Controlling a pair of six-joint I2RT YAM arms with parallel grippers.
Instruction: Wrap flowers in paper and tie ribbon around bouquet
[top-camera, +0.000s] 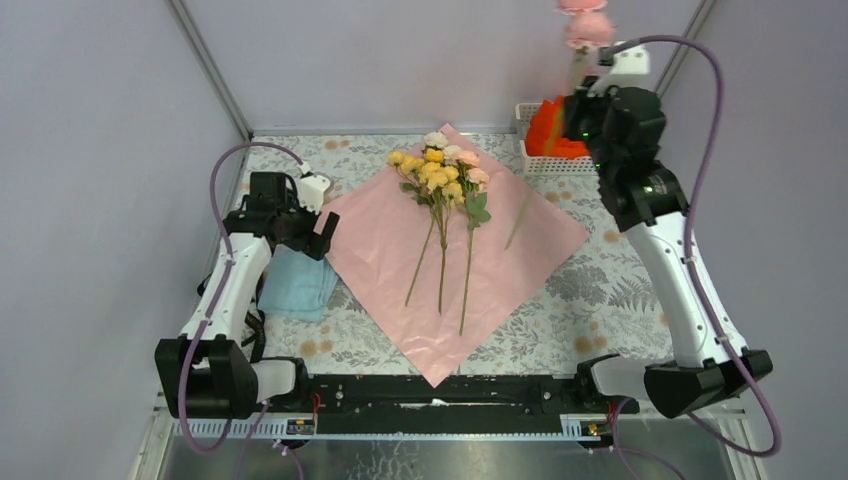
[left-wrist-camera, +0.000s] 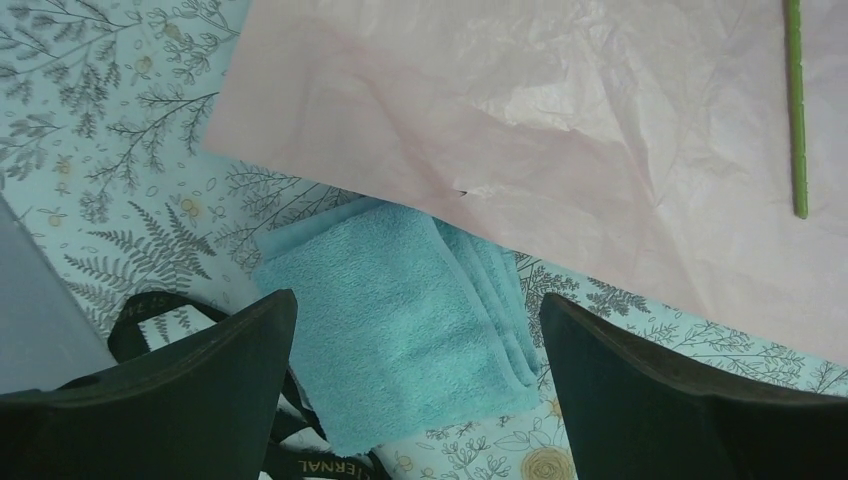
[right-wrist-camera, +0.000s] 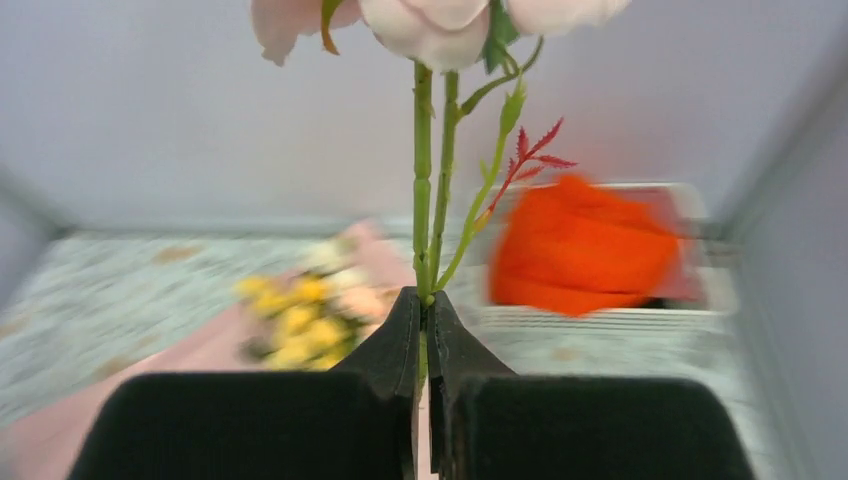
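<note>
The paper is spread pink face up as a diamond on the patterned table. A bunch of roses, yellow, white and pink, is laid on its far half, stems toward the arms. A pink rose is clamped by its stem in the closed jaws of the right gripper and held high at the far right. Behind it an orange cloth appears to sit in a white basket, though that view is blurred. The left gripper is spread wide over a folded light blue cloth beside the paper's left corner.
</note>
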